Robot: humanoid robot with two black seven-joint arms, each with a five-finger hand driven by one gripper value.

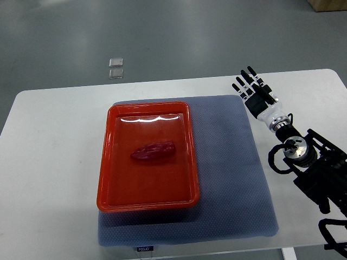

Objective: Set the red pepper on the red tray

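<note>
I'm seeing the dark, glossy red pepper (153, 151) lying mid red tray (111, 162); right robot hand (254, 88), beyond its right rim, is hovering spread, empty.

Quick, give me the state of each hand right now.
Left hand: not in view.
Right hand: open, fingers extended, holding nothing, over the table's far right, clear of the red tray. The red pepper lies in the tray.
</note>
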